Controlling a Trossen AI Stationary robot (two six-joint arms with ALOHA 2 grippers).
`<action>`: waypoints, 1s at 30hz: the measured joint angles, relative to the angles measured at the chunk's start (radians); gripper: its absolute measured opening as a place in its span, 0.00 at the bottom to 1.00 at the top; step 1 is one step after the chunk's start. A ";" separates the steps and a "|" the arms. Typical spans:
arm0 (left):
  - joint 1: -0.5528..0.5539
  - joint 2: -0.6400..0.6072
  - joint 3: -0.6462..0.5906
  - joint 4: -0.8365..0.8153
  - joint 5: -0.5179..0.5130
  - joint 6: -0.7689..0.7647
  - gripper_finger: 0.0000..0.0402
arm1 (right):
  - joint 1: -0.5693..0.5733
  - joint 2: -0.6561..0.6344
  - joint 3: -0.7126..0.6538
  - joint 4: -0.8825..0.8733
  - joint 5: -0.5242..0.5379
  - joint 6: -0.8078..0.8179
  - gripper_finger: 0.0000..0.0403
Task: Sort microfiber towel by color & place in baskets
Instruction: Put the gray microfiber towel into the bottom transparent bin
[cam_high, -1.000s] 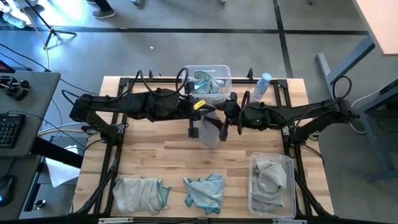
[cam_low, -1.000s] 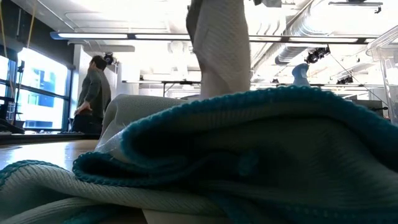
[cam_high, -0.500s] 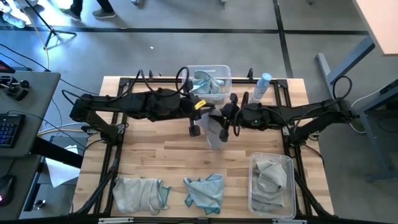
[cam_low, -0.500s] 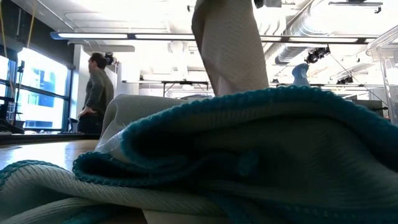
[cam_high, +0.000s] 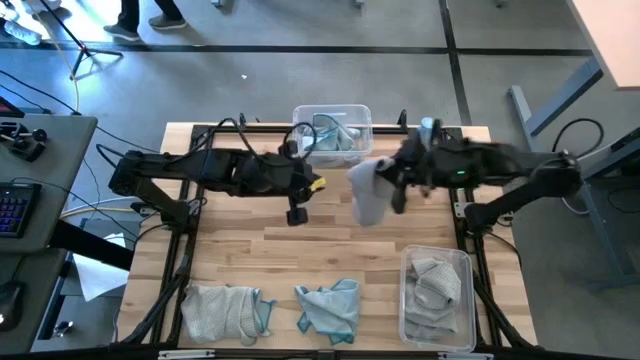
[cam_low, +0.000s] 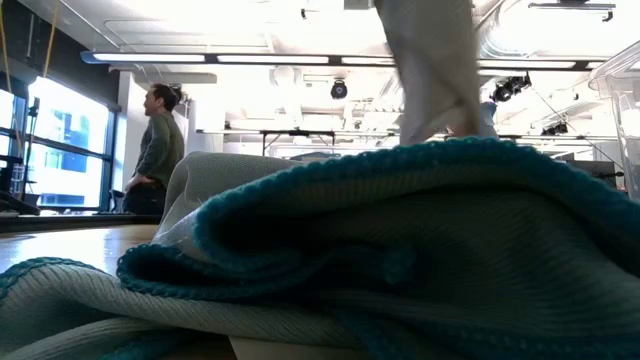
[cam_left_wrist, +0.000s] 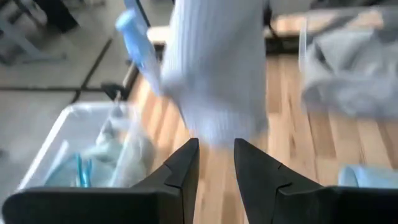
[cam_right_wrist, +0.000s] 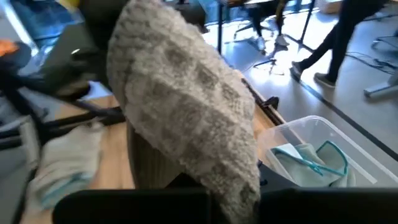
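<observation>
Handover done: the grey towel (cam_high: 369, 195) that hung from the left gripper (cam_high: 296, 214) a second ago now hangs from the right gripper (cam_high: 393, 183), fingers clamped on its top, and has swung from the worktop (cam_high: 260, 255) middle toward the grey-towel basket (cam_high: 436, 297). Left gripper has let go, fingers parted with a narrow gap and nothing between them, drawn back a little to the left. Judged next: carry grey towel over the grey-towel basket and drop; two more towels, one teal (cam_high: 328, 307) and one grey with teal edging (cam_high: 226, 311), lie beside that basket along the near edge, unsorted.
</observation>
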 joint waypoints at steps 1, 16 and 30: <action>-0.004 0.000 -0.004 -0.018 0.000 -0.013 0.21 | 0.018 0.001 0.047 -0.048 0.000 0.000 0.01; -0.057 -0.139 -0.381 0.186 -0.015 -0.162 0.12 | 0.600 0.037 0.515 -0.513 0.400 0.370 0.00; -0.071 -0.299 -0.635 0.354 -0.011 -0.365 0.10 | 0.968 0.216 0.640 -0.851 0.491 0.935 0.00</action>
